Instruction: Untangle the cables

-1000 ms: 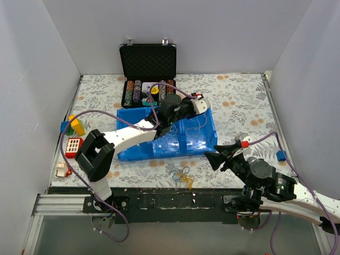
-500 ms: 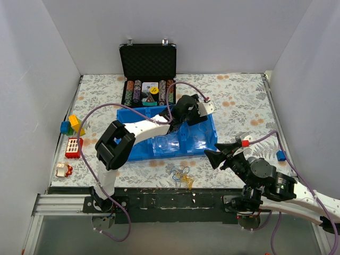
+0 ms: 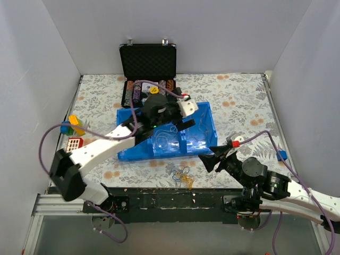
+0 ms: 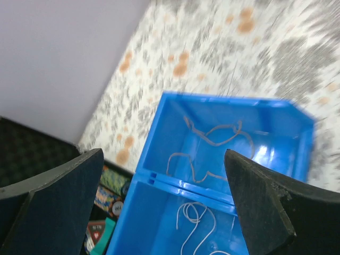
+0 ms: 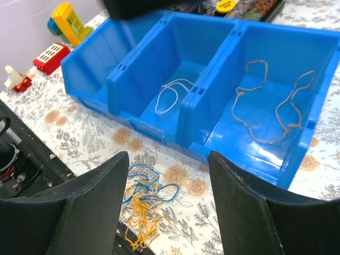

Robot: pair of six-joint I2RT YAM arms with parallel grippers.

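Observation:
The cables (image 3: 181, 173) are a small tangle of yellow and blue loops on the flowered cloth, just in front of the blue tray (image 3: 123, 153) and near the table's front edge. In the right wrist view the cables (image 5: 142, 204) lie low and left between the fingers. My right gripper (image 3: 208, 161) hovers open just right of the tangle, holding nothing. My left gripper (image 3: 178, 123) hangs open and empty above the tray's middle. Loose tan cords (image 4: 212, 139) lie in one tray compartment. A white cord (image 4: 204, 223) lies in the adjoining one.
An open black case of poker chips (image 3: 147, 71) stands behind the tray. Toy bricks (image 3: 73, 124) and a red toy (image 3: 74, 144) sit at the left edge. A small blue object (image 3: 281, 155) lies at the right edge. The left arm's elbow (image 3: 66, 170) hangs over the table's front left corner.
My left gripper has opened wide and swung left over the tray, and its elbow has dropped toward the front left. My right gripper has edged left toward the tangle and opened a little more.

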